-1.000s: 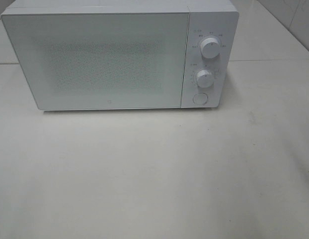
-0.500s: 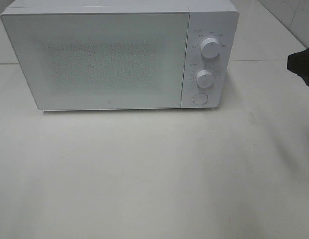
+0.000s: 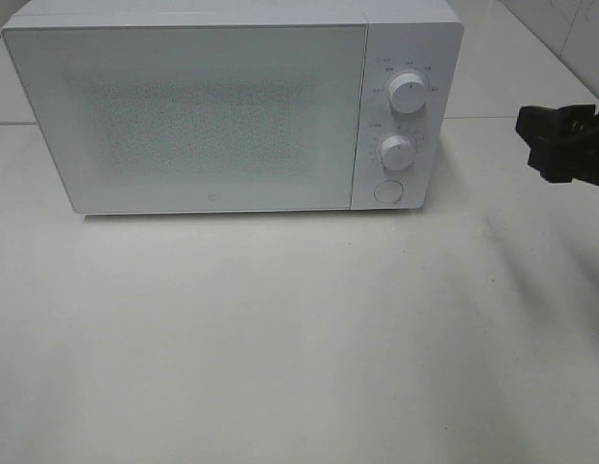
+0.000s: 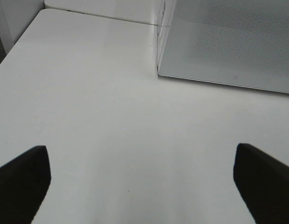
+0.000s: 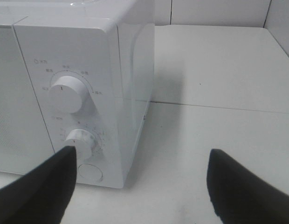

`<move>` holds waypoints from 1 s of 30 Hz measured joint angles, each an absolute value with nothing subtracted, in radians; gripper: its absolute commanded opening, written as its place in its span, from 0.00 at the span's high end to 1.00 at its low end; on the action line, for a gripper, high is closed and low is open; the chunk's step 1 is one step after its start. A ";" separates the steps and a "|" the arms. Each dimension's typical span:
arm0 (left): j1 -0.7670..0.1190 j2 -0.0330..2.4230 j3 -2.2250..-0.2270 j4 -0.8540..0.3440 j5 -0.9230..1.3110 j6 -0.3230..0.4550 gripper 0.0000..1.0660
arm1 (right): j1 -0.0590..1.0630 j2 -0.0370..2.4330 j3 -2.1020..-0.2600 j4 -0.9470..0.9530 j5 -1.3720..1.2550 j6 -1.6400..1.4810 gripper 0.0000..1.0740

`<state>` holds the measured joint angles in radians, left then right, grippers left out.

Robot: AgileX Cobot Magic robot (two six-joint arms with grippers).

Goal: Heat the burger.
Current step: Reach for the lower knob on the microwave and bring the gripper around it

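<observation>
Two pincers are at work, and neither holds anything. Our right pincer (image 5: 141, 156) stands spread with empty jaws, beside the control end of the microwave (image 3: 232, 106). Ahead of it sit the upper knob (image 5: 65, 93), the lower knob (image 5: 80, 140) and the round button (image 5: 90, 173); it touches none of them. Our left pincer (image 4: 141, 154) is spread wide too, over bare table (image 4: 88, 116), with the microwave's front corner well ahead of it.

We cannot find the burger in any view: it is not between either pair of jaws, nor on the table around them. The door (image 3: 184, 116) is shut, and its speckled panel shows us nothing of the inside (so the burger may already be in there, or somewhere out of sight).

If it is inside, we judge the loading and closing done, and only setting the knobs is left, which would fit the right pincer facing the panel. If it is not, everything remains: opening the door, fetching the burger, putting it in, shutting the door, turning the knobs.
</observation>
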<state>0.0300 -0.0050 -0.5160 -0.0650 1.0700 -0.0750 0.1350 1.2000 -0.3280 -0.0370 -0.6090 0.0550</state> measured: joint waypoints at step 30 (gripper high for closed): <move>0.030 -0.005 -0.516 -0.065 1.070 -0.072 0.06 | 0.517 1.487 -0.140 0.685 -1.196 -0.206 0.30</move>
<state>0.0300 -0.0050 -0.5160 -0.0650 1.0700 -0.0720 0.5170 1.4870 -0.1400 0.6850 -1.1960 -0.2060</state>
